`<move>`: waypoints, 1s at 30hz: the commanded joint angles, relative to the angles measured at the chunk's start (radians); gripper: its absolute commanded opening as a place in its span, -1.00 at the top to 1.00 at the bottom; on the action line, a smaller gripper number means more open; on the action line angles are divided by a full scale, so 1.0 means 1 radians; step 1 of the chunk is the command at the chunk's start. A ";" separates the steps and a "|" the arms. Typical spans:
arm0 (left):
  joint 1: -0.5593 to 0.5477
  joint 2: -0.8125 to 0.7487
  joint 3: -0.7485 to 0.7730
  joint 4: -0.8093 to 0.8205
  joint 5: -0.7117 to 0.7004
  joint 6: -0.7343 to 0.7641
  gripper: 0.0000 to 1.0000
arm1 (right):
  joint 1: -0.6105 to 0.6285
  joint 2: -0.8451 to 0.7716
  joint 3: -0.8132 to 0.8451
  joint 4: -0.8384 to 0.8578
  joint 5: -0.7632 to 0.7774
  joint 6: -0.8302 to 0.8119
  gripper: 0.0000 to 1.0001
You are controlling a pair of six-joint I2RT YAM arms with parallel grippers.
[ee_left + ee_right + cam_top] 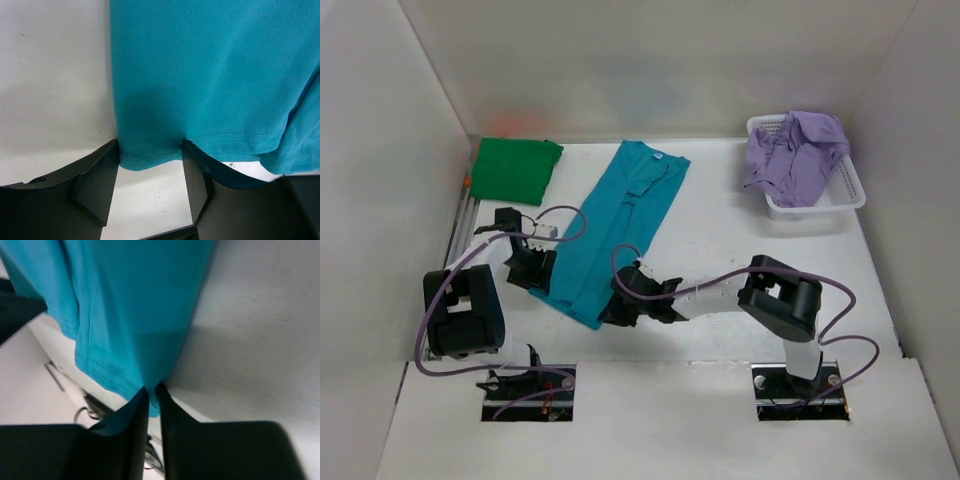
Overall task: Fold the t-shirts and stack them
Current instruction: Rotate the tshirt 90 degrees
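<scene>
Top view: the teal t-shirt (625,215) lies folded long in the middle, running from 1 to 7 o'clock. The green t-shirt (515,170) sits up at 10, and the lavender t-shirt (795,150) is piled in the basket (850,190) at 2.

Left wrist: the left gripper (150,145) is about half-wide, fingers straddling the teal hem corner.

Right wrist: the right gripper (151,389) is pinched narrow on the teal hem.

A white table (740,240) is shown boxed in by plain white panels. The table's far edge is closed off by a back wall (670,60), and its sides by a left wall (380,200) and a right wall (920,150). A metal rail (458,225) is fixed along the table's left edge. A white board (660,420) is set at its near edge. The table is lit softly and evenly.
</scene>
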 commanded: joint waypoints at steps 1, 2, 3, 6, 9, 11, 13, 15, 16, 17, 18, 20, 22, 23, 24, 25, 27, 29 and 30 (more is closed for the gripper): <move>-0.010 -0.077 -0.019 -0.003 0.032 0.005 -0.02 | 0.000 0.065 -0.031 0.018 0.014 0.062 0.71; -0.012 -0.097 -0.018 -0.008 0.035 0.006 -0.02 | -0.005 0.075 -0.041 0.036 0.001 0.065 0.87; -0.013 -0.120 -0.010 -0.015 0.041 0.011 -0.03 | -0.009 0.079 -0.051 0.053 -0.005 0.073 0.97; -0.022 -0.196 0.025 -0.052 0.067 0.028 -0.09 | -0.016 0.061 -0.102 0.088 -0.002 0.088 1.00; -0.033 -0.256 0.080 -0.101 0.098 0.040 -0.16 | -0.020 0.021 -0.152 0.101 0.004 0.082 1.00; -0.052 -0.284 0.128 -0.138 0.127 0.049 -0.20 | -0.022 -0.012 -0.195 0.101 0.004 0.070 1.00; -0.090 -0.308 0.171 -0.162 0.168 0.068 -0.24 | -0.022 -0.057 -0.255 0.101 0.007 0.062 1.00; -0.149 -0.336 0.200 -0.169 0.185 0.109 -0.26 | -0.025 -0.112 -0.324 0.102 0.007 0.056 1.00; -0.188 -0.350 0.208 -0.169 0.179 0.141 -0.26 | -0.025 -0.143 -0.362 0.102 0.007 0.053 1.00; -0.229 -0.367 0.209 -0.164 0.161 0.182 -0.28 | -0.025 -0.175 -0.399 0.102 0.003 0.047 1.00; -0.274 -0.385 0.203 -0.158 0.127 0.235 -0.29 | -0.023 -0.207 -0.438 0.101 0.003 0.043 1.00; -0.369 -0.428 0.155 -0.137 0.034 0.363 -0.30 | -0.022 -0.278 -0.516 0.090 0.009 0.053 1.00; -0.470 -0.492 0.066 -0.106 -0.067 0.513 -0.30 | -0.006 -0.331 -0.574 0.085 0.012 0.065 1.00; -0.519 -0.528 0.012 -0.092 -0.113 0.596 -0.30 | 0.003 -0.350 -0.597 0.084 0.012 0.069 1.00; -0.565 -0.569 -0.045 -0.083 -0.149 0.678 -0.30 | 0.004 -0.367 -0.616 0.084 0.012 0.064 1.00; -0.610 -0.612 -0.103 -0.077 -0.176 0.753 -0.30 | 0.004 -0.381 -0.631 0.084 0.007 0.058 1.00; -0.686 -0.693 -0.207 -0.087 -0.201 0.885 -0.29 | 0.004 -0.401 -0.653 0.085 -0.009 0.036 1.00; -0.749 -0.765 -0.279 -0.113 -0.206 0.986 -0.28 | 0.004 -0.407 -0.656 0.087 -0.029 -0.011 1.00; -0.771 -0.785 -0.298 -0.132 -0.203 1.020 -0.28 | 0.004 -0.405 -0.653 0.085 -0.039 -0.029 1.00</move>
